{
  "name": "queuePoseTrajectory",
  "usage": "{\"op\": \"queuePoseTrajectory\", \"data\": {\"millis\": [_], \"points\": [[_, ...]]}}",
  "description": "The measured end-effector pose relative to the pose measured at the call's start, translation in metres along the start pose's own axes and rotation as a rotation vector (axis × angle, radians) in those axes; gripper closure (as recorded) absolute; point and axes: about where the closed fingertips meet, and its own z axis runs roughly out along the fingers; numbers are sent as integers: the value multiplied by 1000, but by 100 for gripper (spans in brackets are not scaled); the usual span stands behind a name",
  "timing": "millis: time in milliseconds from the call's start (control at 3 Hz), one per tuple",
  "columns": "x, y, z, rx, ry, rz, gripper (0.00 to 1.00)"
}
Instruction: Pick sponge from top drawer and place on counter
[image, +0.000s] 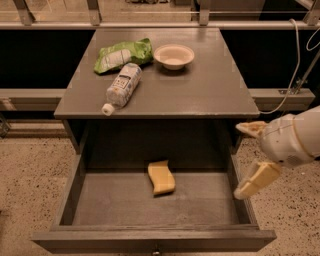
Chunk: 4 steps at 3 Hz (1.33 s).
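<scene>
The yellow sponge (161, 177) lies on the flat bottom of the open top drawer (100, 200), near its middle. The grey counter (200, 85) is above it. My gripper (247, 160) is at the right, just outside and above the drawer's right wall, level with the drawer opening. Its pale yellow fingers (256, 180) are spread wide apart and hold nothing. The sponge is well to the left of the gripper.
On the counter lie a clear plastic bottle (121, 87) on its side, a green snack bag (122, 54) and a small beige bowl (174, 55). A white cable (295, 60) hangs at the right. Speckled floor (30, 175) surrounds the cabinet.
</scene>
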Motion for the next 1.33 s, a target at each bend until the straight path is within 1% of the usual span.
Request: {"op": "queuePoseTrajectory", "data": {"millis": [333, 667, 1000, 1333], "points": [[-5, -12, 49, 21, -194, 18, 0], [-37, -28, 116, 51, -349, -45, 0], [-49, -26, 156, 73, -375, -91, 0], [-49, -29, 156, 86, -375, -91, 0]]}}
